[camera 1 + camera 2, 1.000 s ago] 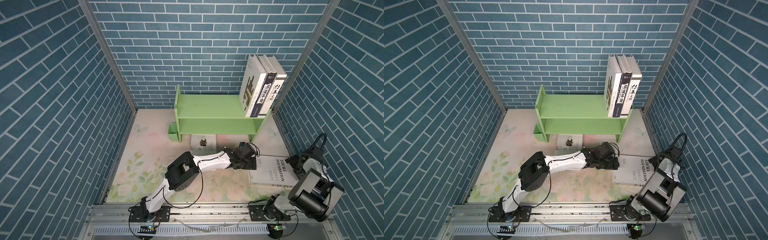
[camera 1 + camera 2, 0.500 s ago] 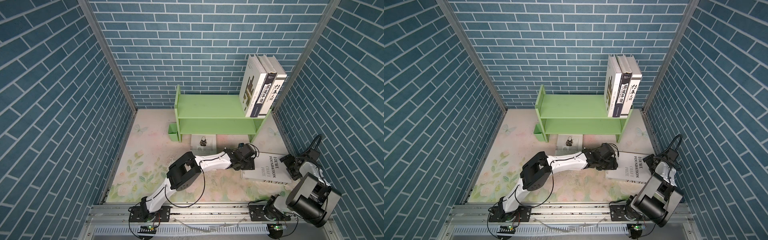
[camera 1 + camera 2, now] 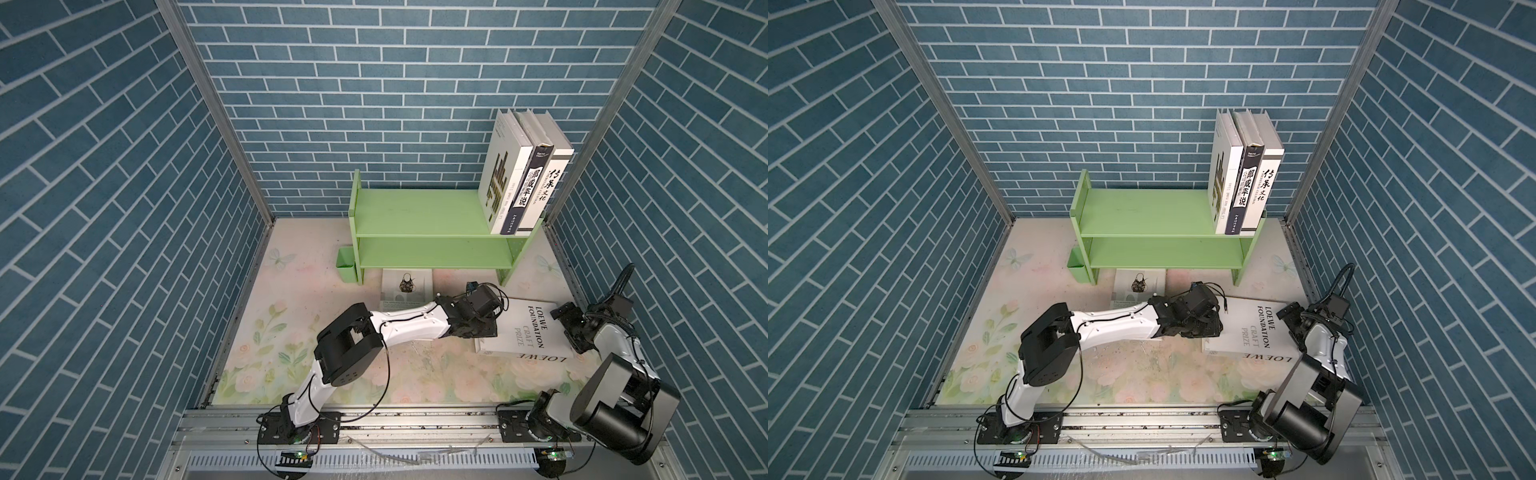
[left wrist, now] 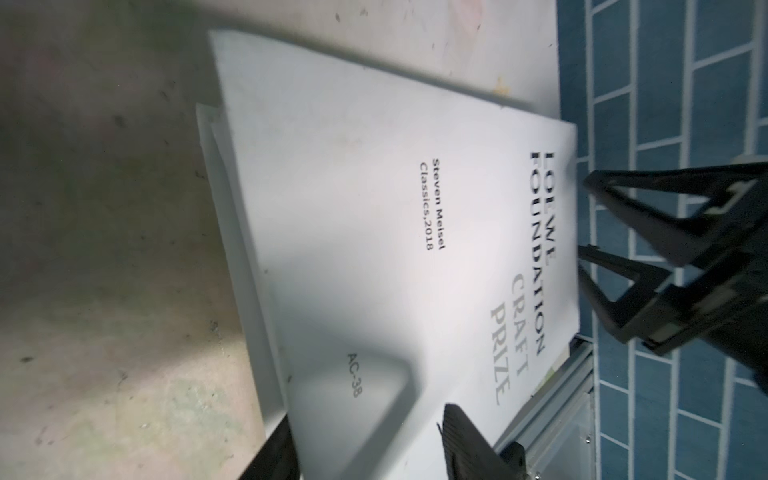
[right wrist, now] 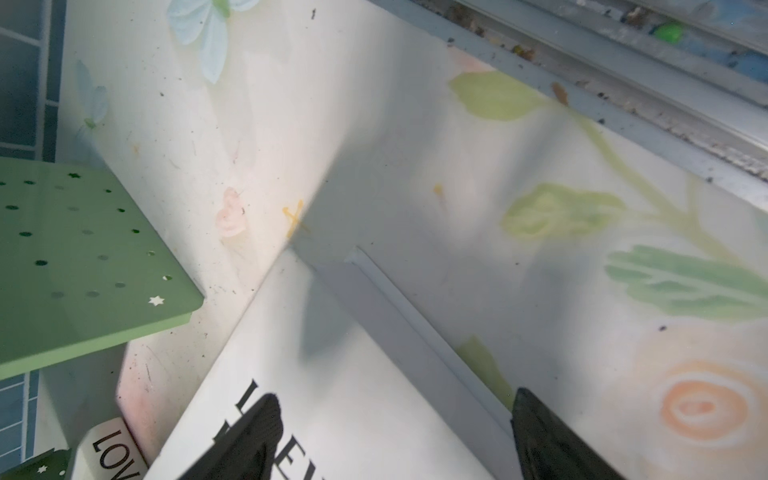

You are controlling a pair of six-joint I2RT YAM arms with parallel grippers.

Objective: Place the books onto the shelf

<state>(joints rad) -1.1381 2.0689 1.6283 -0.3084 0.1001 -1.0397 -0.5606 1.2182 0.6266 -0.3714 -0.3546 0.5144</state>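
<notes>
Stiff, likely heavy LOEWE book [image 3: 528, 332]: pinch edges; left jaws half-open astride left edge, grip untellable; right jaws wide, empty.

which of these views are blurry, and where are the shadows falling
In both top views everything is sharp, and the spines of the shelved books are readable. In the left wrist view the white book's big title is soft, and a grey shadow covers its near end. The right wrist view is soft throughout, with a shadow band crossing the mat.

green shelf [image 3: 415, 216], white book [image 3: 515, 332], floral mat [image 3: 270, 332]
</notes>
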